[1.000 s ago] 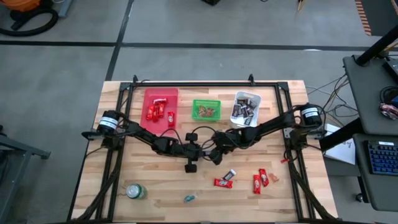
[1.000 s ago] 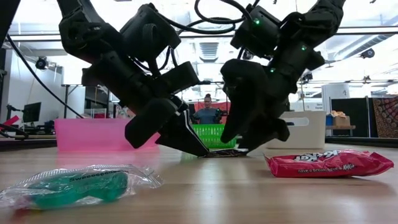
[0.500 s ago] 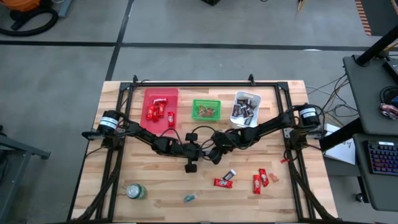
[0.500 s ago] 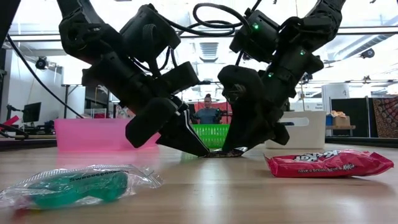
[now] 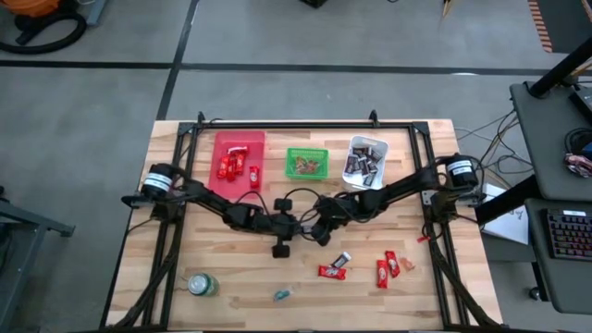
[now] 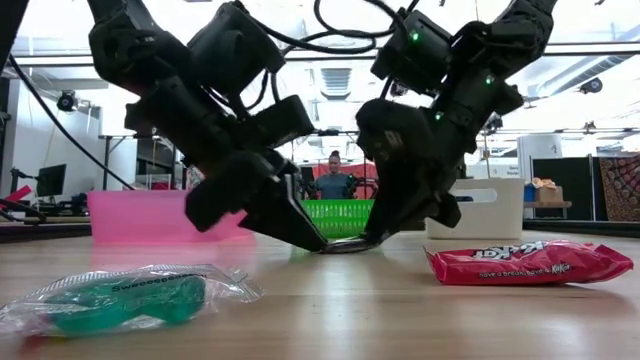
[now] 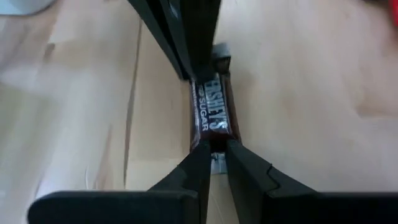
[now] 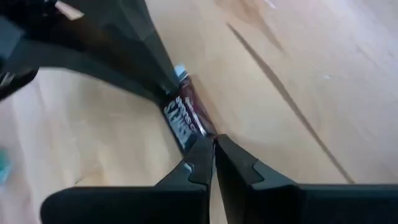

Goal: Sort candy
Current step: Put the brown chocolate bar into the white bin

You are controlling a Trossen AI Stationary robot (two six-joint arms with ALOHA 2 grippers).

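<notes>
A dark brown-and-silver candy bar (image 7: 211,118) sits at mid-table between my two grippers; the arms hide it in the high view. My left gripper (image 7: 213,155) is shut on one end and my right gripper (image 8: 212,155) on the other. In the low view the bar (image 6: 345,246) spans the two sets of fingertips just above the wood. More candy lies loose near the front: red pieces (image 5: 387,268), a red and a dark one (image 5: 335,268), and a teal one (image 5: 282,295). My left gripper pinches the bar's crimped end (image 7: 211,144) between its two fingers, which slant down from the table's left and lie along the bar. My right gripper pinches the opposite end (image 8: 200,132) between its two fingers, slanting down from the right. I cannot tell whether the bar touches the table.
Along the far side stand a red tray (image 5: 222,146) with red candy, a green basket (image 5: 306,153) and a white bin (image 5: 379,148) with dark candy. A round green can (image 5: 202,284) stands at the near left. In the low view a red candy (image 6: 530,262) and a teal candy (image 6: 125,300) lie close by.
My right gripper has shut on the free end of the dark candy bar, its fingers drawing together from wide open. My left gripper has kept its hold on the other end.
</notes>
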